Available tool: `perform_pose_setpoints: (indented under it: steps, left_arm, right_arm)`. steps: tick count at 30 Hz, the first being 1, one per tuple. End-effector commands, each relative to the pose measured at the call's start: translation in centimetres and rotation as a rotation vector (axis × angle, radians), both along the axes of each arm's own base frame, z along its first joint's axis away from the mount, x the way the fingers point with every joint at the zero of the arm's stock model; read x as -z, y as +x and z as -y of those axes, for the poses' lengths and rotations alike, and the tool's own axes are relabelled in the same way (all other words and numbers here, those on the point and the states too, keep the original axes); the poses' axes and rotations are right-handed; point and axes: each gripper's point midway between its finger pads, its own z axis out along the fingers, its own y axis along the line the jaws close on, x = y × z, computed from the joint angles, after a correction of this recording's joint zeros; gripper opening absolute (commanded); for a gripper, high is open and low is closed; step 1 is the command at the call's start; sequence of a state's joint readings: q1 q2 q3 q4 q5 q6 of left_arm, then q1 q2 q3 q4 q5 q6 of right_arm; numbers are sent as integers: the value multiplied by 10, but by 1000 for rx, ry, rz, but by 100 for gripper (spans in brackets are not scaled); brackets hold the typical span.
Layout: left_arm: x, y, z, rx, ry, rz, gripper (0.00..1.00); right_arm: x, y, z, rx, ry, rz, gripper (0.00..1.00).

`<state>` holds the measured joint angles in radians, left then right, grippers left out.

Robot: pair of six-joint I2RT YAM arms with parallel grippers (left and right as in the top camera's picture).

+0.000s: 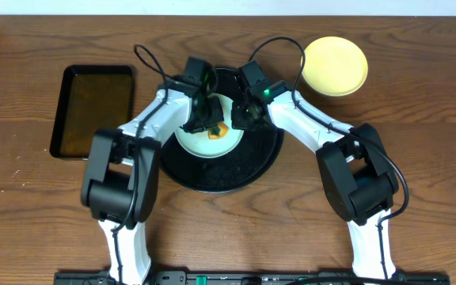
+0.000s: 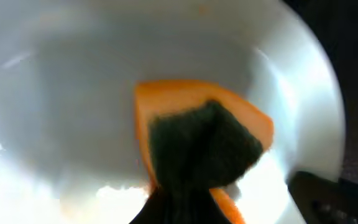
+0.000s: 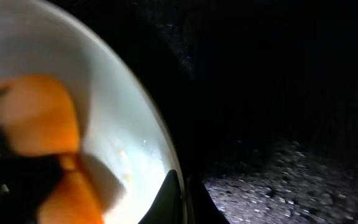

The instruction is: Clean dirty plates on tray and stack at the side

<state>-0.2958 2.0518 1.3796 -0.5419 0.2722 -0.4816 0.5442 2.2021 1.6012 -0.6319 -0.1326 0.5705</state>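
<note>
Left gripper (image 1: 204, 119) clamping orange-green sponge (image 2: 204, 149), pressing it onto pale plate (image 1: 190, 141). Plate lying inside black tray (image 1: 220, 178), toward 9 o'clock. Right gripper (image 1: 241, 119) pinching plate rim at 2 o'clock. Yellow plate (image 1: 335, 66) resting on table, 2 o'clock off tray.

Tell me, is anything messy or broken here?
Nothing looks spilled or broken. The sponge rests on the pale plate in the round tray. The yellow plate lies flat, alone on the table.

Dark brown wooden table (image 1: 418, 150), grain running sideways, pale strip (image 1: 93, 6) beyond far edge
</note>
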Motion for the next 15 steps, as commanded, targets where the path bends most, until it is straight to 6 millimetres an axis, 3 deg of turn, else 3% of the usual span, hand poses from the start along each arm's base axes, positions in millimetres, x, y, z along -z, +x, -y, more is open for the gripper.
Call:
perform_pose_setpoints:
  steps: [1,6,9,12,15]
  left_arm:
    - [15,-16,-7,-15,20,-82,7]
    - [18,-23,-66,-89,283,-102,7]
    - [12,-25,-121,-146,537,-92,7]
    - [1,-18,-149,-183,671,-52,7]
    - [-22,-3,-159,-205,723,16,7]
  right_arm:
    - [15,3,16,42,-61,-10,1]
    - [15,3,17,42,-61,-11,1]
    - [15,3,17,42,-61,-11,1]
    - [15,3,17,42,-61,-11,1]
    - [15,3,18,40,-69,-13,1]
